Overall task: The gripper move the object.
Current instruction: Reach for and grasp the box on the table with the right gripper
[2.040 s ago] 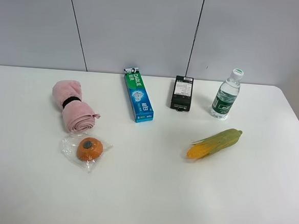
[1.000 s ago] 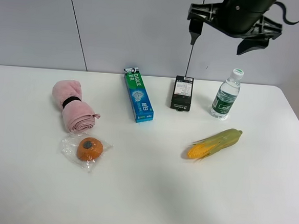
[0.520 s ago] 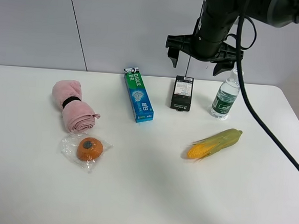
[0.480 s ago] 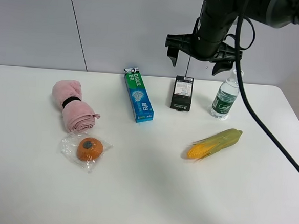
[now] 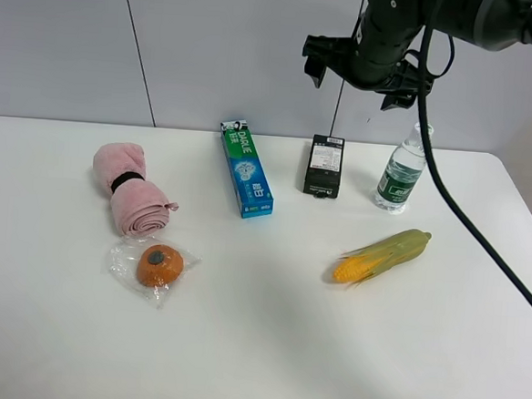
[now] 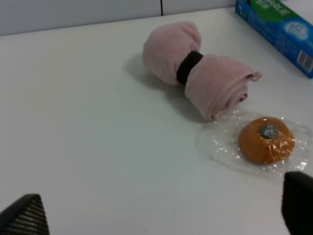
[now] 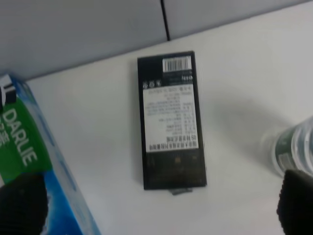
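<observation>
1. The right gripper (image 5: 352, 78) hangs high over the back of the table (image 5: 256, 345), jaws spread wide, nothing between them.
2. The black box (image 5: 324, 165) lies flat on the table below that gripper. In the right wrist view it sits (image 7: 171, 120) about midway between the two fingertips, one fingertip (image 7: 22, 200) on each long side.
3. The box's long axis runs front to back on the table, barcode end toward the wall. The jaws open across its short width, so a near-straight drop should probably put them around it with no wrist turn needed.
4. The right arm is clearly the nearer one. The left gripper (image 6: 159, 213) is over by the pink towel (image 6: 195, 73) and the wrapped orange (image 6: 266, 139), jaws also spread and empty, far from the box.
5. The box sits between the toothpaste box (image 5: 246, 168) and the water bottle (image 5: 402, 170), apart from both. The bottle side looks tighter, so that finger could clip it.
6. Look: thin, flat black rectangle, with a white label of small print over the upper part and a barcode strip at the far end. The low profile likely means the fingers must go almost to the table.
</observation>
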